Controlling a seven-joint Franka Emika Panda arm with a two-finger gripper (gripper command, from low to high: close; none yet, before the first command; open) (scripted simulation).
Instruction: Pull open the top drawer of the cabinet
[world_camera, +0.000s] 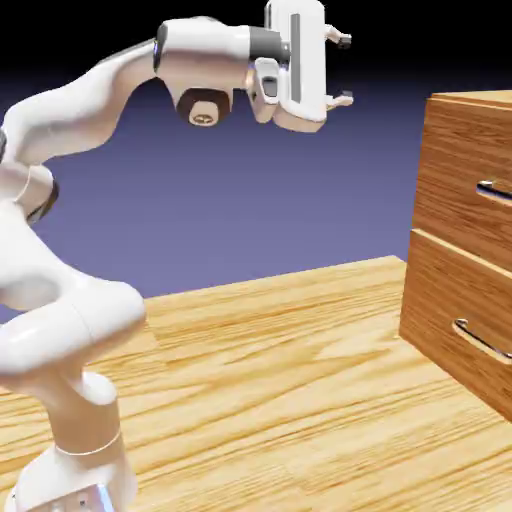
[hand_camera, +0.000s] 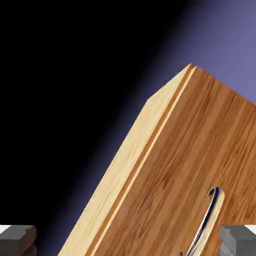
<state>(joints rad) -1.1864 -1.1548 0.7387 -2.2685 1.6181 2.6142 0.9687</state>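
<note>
The cabinet (world_camera: 465, 240) of warm brown wood stands at the exterior view's right edge. Its top drawer (world_camera: 462, 170) carries a silver bar handle (world_camera: 494, 189), cut off by the frame edge. My gripper (world_camera: 343, 70) hangs high in the air, well left of and above the cabinet, pointing toward it, open with nothing between its fingers. In the hand view the top drawer (hand_camera: 175, 175) fills the lower right on a slant, with its handle (hand_camera: 209, 215) near the right fingertip (hand_camera: 239, 239). The left fingertip (hand_camera: 17, 238) sits at the bottom left corner.
A lower drawer front (world_camera: 450, 310) with its own silver handle (world_camera: 482, 340) sits beneath the top one. The pale wooden tabletop (world_camera: 280, 390) stretches between the robot's base (world_camera: 75, 470) and the cabinet.
</note>
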